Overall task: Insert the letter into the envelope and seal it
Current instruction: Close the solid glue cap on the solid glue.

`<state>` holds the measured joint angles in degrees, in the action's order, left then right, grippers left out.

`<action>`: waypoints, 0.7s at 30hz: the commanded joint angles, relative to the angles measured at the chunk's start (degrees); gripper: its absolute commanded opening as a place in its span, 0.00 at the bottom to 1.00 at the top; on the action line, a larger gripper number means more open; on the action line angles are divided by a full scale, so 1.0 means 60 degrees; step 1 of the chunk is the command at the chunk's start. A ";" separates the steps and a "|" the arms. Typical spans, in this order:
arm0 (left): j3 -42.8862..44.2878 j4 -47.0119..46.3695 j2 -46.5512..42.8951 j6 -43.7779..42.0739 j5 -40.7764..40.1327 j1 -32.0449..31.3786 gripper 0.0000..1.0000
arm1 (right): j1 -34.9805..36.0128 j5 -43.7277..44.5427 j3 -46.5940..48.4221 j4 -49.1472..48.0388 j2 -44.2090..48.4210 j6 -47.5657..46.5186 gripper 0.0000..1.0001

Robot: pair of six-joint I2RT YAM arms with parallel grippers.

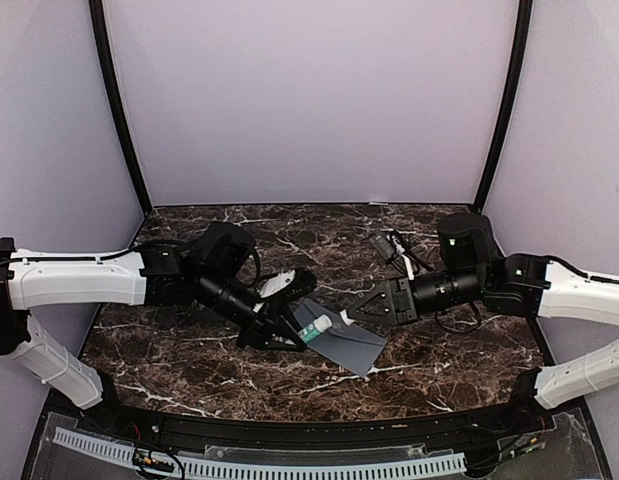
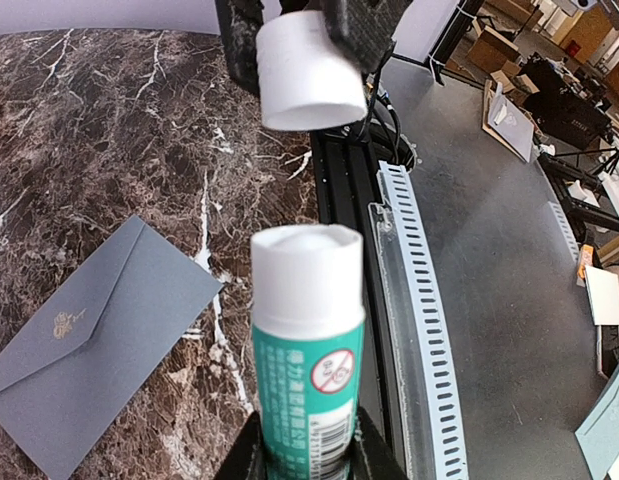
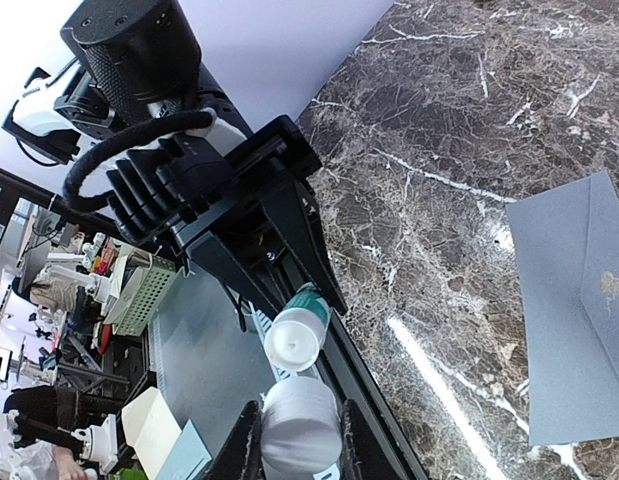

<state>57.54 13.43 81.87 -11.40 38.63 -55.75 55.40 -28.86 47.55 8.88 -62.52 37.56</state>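
1. Centre was tight: the left gripper (image 1: pixel 297 331) with its glue stick (image 1: pixel 315 327) met the right gripper (image 1: pixel 351 315) with the cap (image 1: pixel 344 317), leaving only a narrow gap between them.
2. Both hung over the envelope's (image 1: pixel 354 348) far edge, and its near side lay uncovered.
3. Cables (image 1: pixel 397 248) cluttered the back right.
4. Open table (image 1: pixel 179 370) ran front left and front right.

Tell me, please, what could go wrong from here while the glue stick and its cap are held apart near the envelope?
1. The glue stick is uncapped and the left fingers grip it low, so it may tilt or slip.
2. The cap sits in the right fingers, apart from the stick; a misaligned push could knock either loose.
3. The envelope lies with its flap seemingly shut, so glue could smear its outside.
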 commanded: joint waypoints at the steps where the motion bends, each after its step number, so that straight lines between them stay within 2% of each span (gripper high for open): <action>1: -0.0024 0.0086 -0.0009 -0.0165 0.0069 -0.0055 0.00 | 0.0022 -0.0440 0.0010 -0.0737 -0.0234 -0.0005 0.14; 21: 0.0000 0.0086 -0.0006 -0.0165 0.0175 -0.0069 0.00 | 0.0259 -0.0549 0.0066 -0.1275 -0.0870 0.0100 0.12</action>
<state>57.54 13.45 82.06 -11.42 38.65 -55.79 56.38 -31.70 47.55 4.19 -67.33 38.02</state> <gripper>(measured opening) 0.220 0.200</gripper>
